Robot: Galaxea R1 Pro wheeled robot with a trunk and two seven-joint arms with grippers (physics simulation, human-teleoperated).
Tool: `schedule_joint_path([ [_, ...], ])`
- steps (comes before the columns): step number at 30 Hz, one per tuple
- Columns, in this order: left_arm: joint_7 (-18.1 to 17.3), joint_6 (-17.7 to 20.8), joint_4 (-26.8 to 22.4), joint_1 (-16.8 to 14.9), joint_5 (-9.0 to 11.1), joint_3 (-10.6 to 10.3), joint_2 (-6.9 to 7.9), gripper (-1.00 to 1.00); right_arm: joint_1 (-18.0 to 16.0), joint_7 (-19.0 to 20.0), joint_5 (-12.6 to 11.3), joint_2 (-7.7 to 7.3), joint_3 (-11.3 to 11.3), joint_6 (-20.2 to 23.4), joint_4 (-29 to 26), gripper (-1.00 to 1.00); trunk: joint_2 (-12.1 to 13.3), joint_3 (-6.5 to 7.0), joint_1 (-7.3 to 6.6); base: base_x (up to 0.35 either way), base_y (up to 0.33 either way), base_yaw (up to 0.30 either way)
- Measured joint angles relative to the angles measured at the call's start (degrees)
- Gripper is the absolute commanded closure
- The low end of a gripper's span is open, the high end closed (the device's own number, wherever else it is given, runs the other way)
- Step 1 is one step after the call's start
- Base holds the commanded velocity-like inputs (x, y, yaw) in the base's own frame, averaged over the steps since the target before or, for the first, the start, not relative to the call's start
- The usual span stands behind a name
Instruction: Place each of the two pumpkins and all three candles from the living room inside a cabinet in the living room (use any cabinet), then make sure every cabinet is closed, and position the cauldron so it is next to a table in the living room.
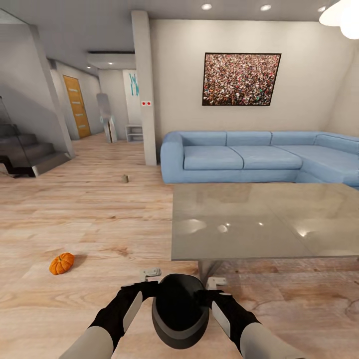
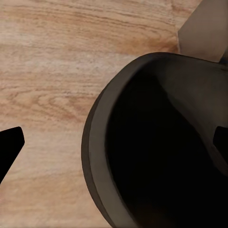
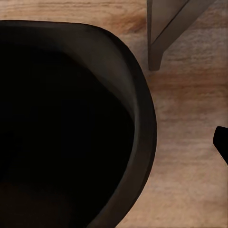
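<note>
A black cauldron sits low in front of me on the wooden floor, between my two arms. My left gripper is open, and its fingertips straddle the cauldron's rim. My right gripper is at the opposite side; one fingertip stands clear outside the rim, so it looks open. One orange pumpkin lies on the floor to the left. A small dull object, possibly a candle, stands farther off. The cabinet is out of view.
A grey glass-topped table stands just ahead to the right, its leg close to the cauldron. Behind it is a blue corner sofa. Stairs rise at the far left, and a pillar stands beside the sofa.
</note>
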Motion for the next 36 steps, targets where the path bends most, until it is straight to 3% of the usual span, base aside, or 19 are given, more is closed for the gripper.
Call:
schedule_joint_path([
  [17, 0.03, 0.0, 0.0, 0.0, 0.0, 0.0, 0.0, -1.0, 0.0, -0.08, -0.01, 0.0, 0.0, 0.0, 0.0, -1.0, 0.0, 0.0, 0.01, -0.113, 0.0, 0.0],
  [36, 0.03, 0.0, 0.0, 0.0, 0.0, 0.0, 0.0, -1.0, 0.0, -0.08, -0.01, 0.0, -0.01, 0.0, 0.0, -1.0, 0.0, 0.0, 0.04, -0.322, 0.0, 0.0],
])
